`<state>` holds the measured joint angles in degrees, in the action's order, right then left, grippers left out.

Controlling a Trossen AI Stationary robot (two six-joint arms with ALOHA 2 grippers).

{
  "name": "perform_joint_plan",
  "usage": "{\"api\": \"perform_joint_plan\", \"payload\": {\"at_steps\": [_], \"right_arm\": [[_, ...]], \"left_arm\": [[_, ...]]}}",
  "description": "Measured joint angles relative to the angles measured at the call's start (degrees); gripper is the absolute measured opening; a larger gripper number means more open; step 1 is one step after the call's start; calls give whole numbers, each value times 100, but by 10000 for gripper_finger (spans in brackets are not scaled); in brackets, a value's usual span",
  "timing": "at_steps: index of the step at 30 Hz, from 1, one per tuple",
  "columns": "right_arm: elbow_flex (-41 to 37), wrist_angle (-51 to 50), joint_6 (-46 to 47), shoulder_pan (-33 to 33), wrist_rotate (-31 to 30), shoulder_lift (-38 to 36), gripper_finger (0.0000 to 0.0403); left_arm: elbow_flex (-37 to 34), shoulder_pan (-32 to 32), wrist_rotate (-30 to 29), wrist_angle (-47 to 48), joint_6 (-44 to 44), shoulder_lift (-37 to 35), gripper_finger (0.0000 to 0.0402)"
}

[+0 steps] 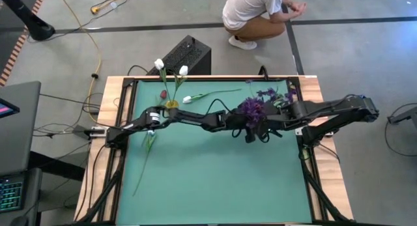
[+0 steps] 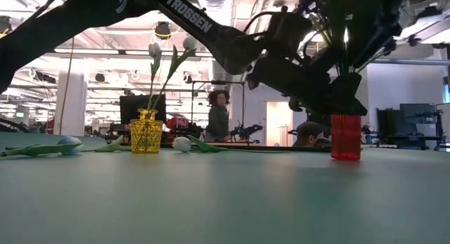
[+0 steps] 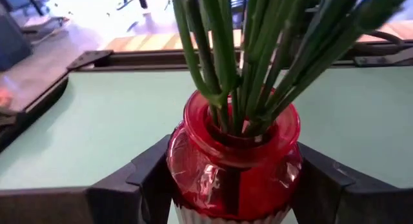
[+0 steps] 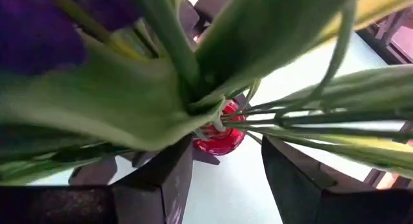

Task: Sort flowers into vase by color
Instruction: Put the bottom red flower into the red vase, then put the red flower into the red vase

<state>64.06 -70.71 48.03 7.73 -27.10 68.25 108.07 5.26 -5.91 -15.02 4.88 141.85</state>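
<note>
On the green surface (image 1: 215,180), a loose flower with a long green stem (image 1: 146,154) lies at the left. Behind it, a yellow cut-glass vase (image 2: 145,136) holds two white tulips (image 1: 159,64); another white tulip (image 1: 187,99) lies just beside it. The left gripper (image 3: 232,185) reaches across to the red glass vase (image 3: 233,162), its jaws partly open and closed against the vase's two sides, holding it upright. Green stems (image 3: 245,62) of the bushy purple spray (image 1: 251,111) stand in the red vase. The right gripper (image 4: 226,179) hovers above, jaws partly open around the stems and leaves; whether they press them I cannot tell.
</note>
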Motion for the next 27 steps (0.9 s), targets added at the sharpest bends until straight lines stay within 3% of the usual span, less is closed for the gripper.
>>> {"api": "perform_joint_plan", "payload": {"at_steps": [8, 20, 27], "right_arm": [[375, -727, -298, 0, 552, -2, 215], [736, -1800, 73, 4, 1127, -4, 215], [1367, -1926, 4, 35, 1033, -51, 214]], "left_arm": [[2, -2, 565, 396, -21, -142, 218], [0, -4, 579, 415, 6, -163, 218], [0, 24, 577, 430, 4, -165, 218]]}}
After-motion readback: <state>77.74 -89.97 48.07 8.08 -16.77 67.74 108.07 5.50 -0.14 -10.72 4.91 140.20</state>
